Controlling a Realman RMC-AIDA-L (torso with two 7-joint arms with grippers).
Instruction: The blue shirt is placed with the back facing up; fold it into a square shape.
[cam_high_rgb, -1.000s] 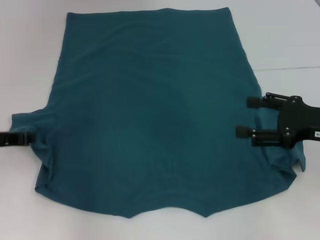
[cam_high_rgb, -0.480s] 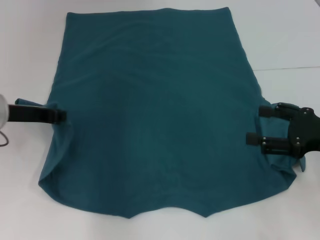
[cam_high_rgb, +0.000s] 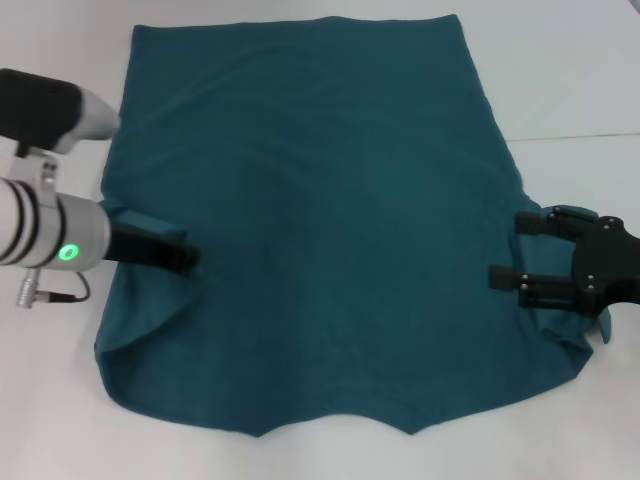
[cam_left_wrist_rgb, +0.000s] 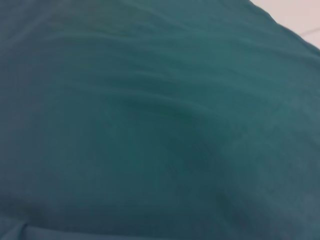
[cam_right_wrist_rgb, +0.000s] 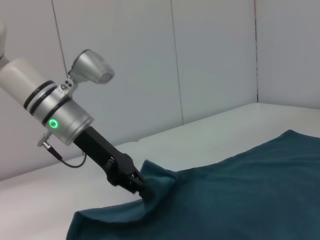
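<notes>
The blue shirt (cam_high_rgb: 310, 220) is lying plain side up across most of the head view, spread on the white worktop (cam_high_rgb: 580, 80), hem toward the top of the frame and neck notch at the bottom centre.

I'm judging this as the first fold, the left sleeve side going inward. The left tool (cam_high_rgb: 180, 260) is sitting at left-centre of the frame, over the cloth, and in the right wrist view its tip (cam_right_wrist_rgb: 142, 190) is pinching a raised peak of fabric, so I'm reading it as clamped on the shirt edge. The cloth under it is bunching into a ridge, and the lower left corner is curling.

The right tool (cam_high_rgb: 515, 250) is hovering at the right edge of the frame above the other sleeve area, its two fingers (cam_high_rgb: 505, 275) spread wide and pointing inward over the fabric, gripping nothing that I'm seeing.

Next move, as I'm judging it: carrying the pinched edge further toward the middle and laying it flat so the fold line runs straight, then matching it from the right side.

Nothing else is standing on the worktop near the shirt. A seam in the surface is running off to the upper right. The left wrist view is showing only teal cloth close up. The main risk is slack fabric dragging along and wrinkling the fold.
</notes>
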